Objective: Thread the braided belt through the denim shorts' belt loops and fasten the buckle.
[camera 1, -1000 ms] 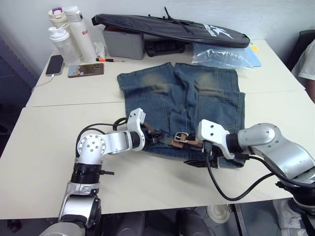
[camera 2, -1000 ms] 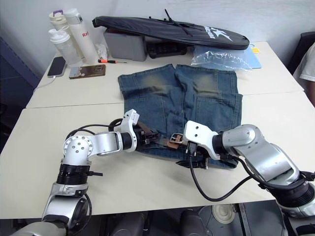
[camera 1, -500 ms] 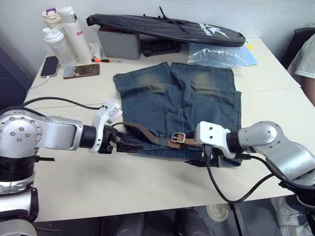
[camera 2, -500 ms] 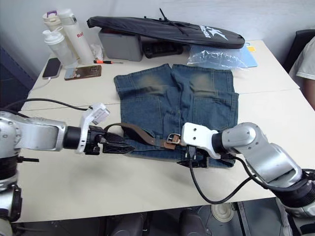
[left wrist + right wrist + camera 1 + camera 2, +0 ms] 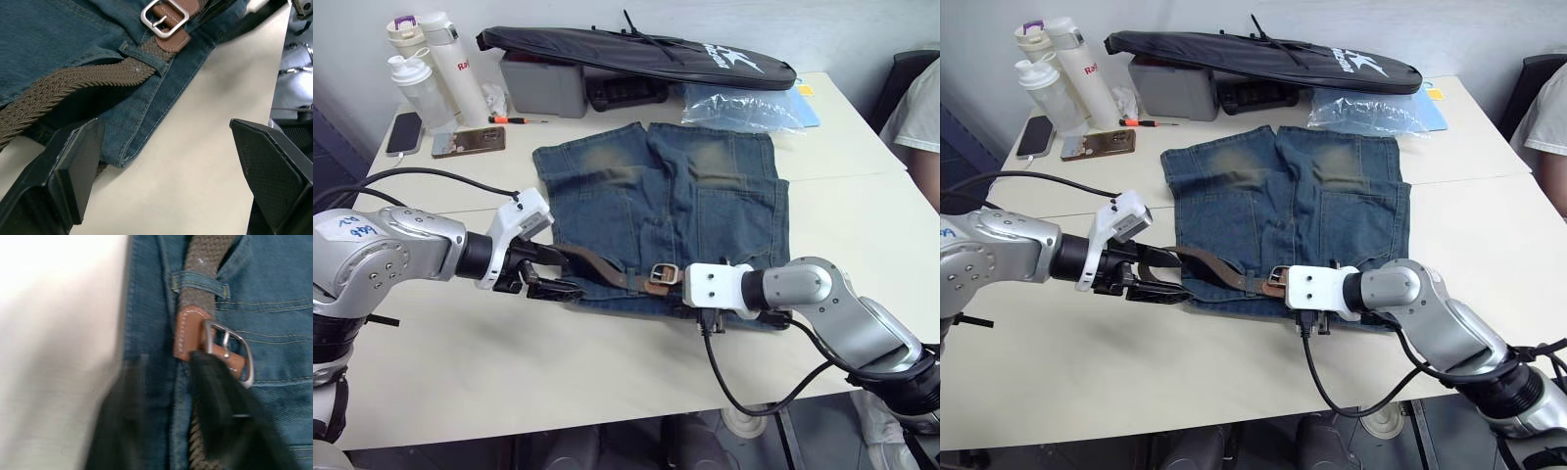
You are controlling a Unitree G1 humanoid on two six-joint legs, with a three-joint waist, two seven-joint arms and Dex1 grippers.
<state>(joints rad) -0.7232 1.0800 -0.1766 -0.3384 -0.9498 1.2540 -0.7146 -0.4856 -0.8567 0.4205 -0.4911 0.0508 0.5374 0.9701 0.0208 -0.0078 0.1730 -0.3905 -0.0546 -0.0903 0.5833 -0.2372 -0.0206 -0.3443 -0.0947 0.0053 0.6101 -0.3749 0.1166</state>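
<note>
Here, as seen:
Left end effector [image 5: 161, 161]: fingers spread wide apart, holding nothing, low over the counter [image 5: 607, 372].
Braided belt [image 5: 73, 85]: just ahead of the left fingers, running under a belt loop [image 5: 139, 51] toward the buckle [image 5: 164, 17].
Right end effector [image 5: 168, 396]: partly open, though whether it was moving to close or open could not be told; its dark fingers hung right at the buckle.
Denim shorts [image 5: 705, 196]: lay flat, the waistband edge nearest both end effectors.

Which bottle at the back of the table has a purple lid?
The beige bottle in the far left corner, topped with a purple lid. The tall white flask beside it and the clear shaker bottle in front have white tops.
</note>
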